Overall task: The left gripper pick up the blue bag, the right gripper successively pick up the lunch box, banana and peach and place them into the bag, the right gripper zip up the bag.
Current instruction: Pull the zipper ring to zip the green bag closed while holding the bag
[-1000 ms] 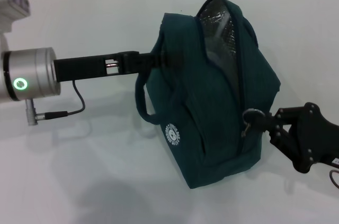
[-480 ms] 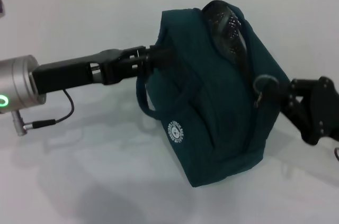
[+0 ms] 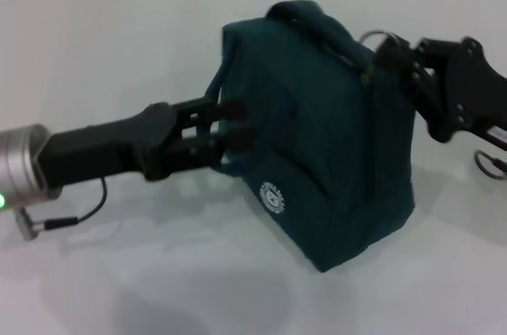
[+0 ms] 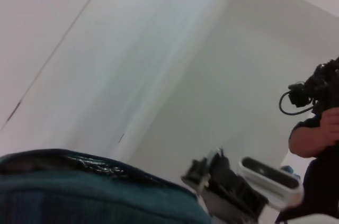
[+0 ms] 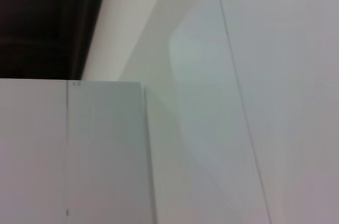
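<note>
The blue bag (image 3: 325, 137) stands on the white table, its zip only partly shut and shiny dark lining still showing at the top. My right gripper (image 3: 390, 51) is at the bag's top right corner, shut on the ring zip pull (image 3: 379, 36). My left gripper (image 3: 231, 124) reaches in from the left at the bag's side, its two fingers parted around the loop handle (image 3: 223, 85). In the left wrist view the bag's top (image 4: 79, 192) fills the lower edge. The lunch box, banana and peach are out of view.
The white table (image 3: 119, 42) spreads all around the bag. A cable (image 3: 75, 212) hangs under my left wrist. In the left wrist view a person (image 4: 318, 139) stands off to the side beyond the table.
My right gripper pulled the zip pull from the bag's lower front up toward the top, partly closing the opening. The left arm rose slightly and its fingers parted. The bag shifted slightly right.
</note>
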`<act>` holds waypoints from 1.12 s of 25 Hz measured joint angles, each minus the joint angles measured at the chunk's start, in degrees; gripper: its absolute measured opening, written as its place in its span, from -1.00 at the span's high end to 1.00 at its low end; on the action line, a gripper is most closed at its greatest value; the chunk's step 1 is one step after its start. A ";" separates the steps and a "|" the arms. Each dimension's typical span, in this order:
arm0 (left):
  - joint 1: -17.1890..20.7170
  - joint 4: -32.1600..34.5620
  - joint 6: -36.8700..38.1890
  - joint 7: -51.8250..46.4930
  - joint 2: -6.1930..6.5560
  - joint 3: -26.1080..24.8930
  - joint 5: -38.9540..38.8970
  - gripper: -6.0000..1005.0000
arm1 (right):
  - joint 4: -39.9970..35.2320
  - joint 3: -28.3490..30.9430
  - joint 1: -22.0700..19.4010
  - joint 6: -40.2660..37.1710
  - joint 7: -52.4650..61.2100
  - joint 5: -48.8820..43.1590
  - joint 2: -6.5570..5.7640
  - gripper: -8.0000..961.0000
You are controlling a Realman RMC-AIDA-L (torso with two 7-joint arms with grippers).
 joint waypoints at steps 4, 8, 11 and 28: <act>1.96 -0.26 0.44 2.44 0.00 -0.19 0.00 -0.48 | 0.07 -2.01 3.15 1.39 0.74 0.23 0.01 0.97; 4.00 -0.51 0.11 4.04 -0.04 -0.34 -0.68 -0.48 | -0.07 -6.67 5.98 2.39 0.94 2.24 0.00 0.97; 5.27 -1.04 -0.03 4.63 0.14 -0.56 -1.57 -0.48 | -0.88 -11.73 8.05 4.37 0.96 5.94 -0.01 0.97; 5.68 -4.84 -5.08 13.75 -0.12 -1.87 -0.24 -0.46 | -3.52 -15.45 10.20 10.73 0.28 9.34 -0.02 0.97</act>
